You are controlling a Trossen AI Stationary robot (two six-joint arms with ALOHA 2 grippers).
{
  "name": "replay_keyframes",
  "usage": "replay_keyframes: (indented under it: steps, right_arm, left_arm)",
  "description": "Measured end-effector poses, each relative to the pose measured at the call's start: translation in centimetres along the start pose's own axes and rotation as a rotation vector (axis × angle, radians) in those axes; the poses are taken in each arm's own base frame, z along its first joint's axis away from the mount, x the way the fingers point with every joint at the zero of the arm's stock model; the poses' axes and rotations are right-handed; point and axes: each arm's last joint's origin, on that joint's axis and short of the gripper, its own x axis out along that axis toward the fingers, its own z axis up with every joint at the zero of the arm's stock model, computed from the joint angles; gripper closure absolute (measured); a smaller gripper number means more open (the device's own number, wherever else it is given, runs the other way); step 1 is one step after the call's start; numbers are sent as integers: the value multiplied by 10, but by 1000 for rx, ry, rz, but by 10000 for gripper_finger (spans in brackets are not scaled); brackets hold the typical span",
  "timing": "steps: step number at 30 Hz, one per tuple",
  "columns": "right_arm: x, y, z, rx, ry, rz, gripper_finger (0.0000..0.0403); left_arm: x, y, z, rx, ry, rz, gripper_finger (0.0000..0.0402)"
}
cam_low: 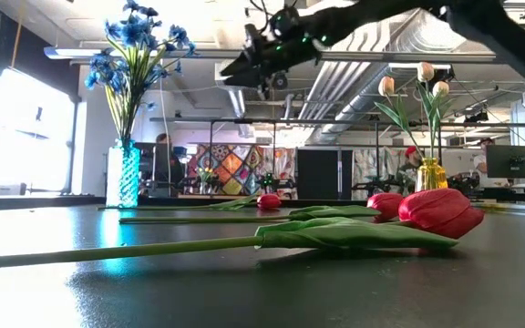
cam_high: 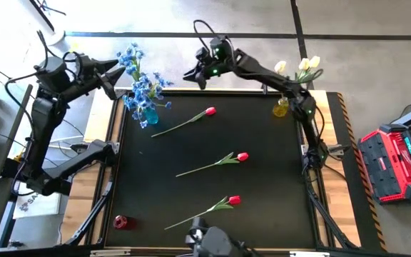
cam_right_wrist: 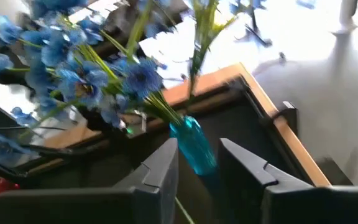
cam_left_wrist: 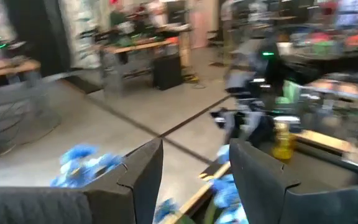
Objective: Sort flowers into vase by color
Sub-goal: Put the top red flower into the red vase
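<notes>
Blue sprays (cam_high: 141, 86) stand in a blue glass vase (cam_high: 150, 114) at the table's far left; the vase also shows in the right wrist view (cam_right_wrist: 194, 146). Cream tulips (cam_high: 302, 68) stand in a yellow vase (cam_high: 281, 108) at the far right. Three red tulips lie flat on the black mat: one far (cam_high: 210, 112), one in the middle (cam_high: 242, 156), one near (cam_high: 234, 200). My left gripper (cam_high: 114, 71) is open and empty, high beside the blue sprays. My right gripper (cam_high: 191, 74) is open and empty, above the table's far edge, pointing toward the blue vase.
A small red vase (cam_high: 120, 222) stands at the mat's near left corner. A red and black case (cam_high: 398, 163) lies off the table's right side. The mat between the tulips is bare. The room behind holds desks and equipment.
</notes>
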Motion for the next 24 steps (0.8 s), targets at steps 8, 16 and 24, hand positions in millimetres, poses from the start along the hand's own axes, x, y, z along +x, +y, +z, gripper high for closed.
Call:
replay_keyframes:
  steps: [8, 16, 24]
  right_arm:
    - [-43, 29, 12, 56, 93, -90, 315]
    - [-83, 59, 16, 73, 188, -143, 315]
    - [-122, 102, 23, 8, 205, -215, 315]
  left_arm:
    - [-4, -12, 17, -16, 1, -133, 255]
    - [24, -26, 18, -44, 29, -281, 261]
    - [58, -55, 20, -19, 35, -364, 261]
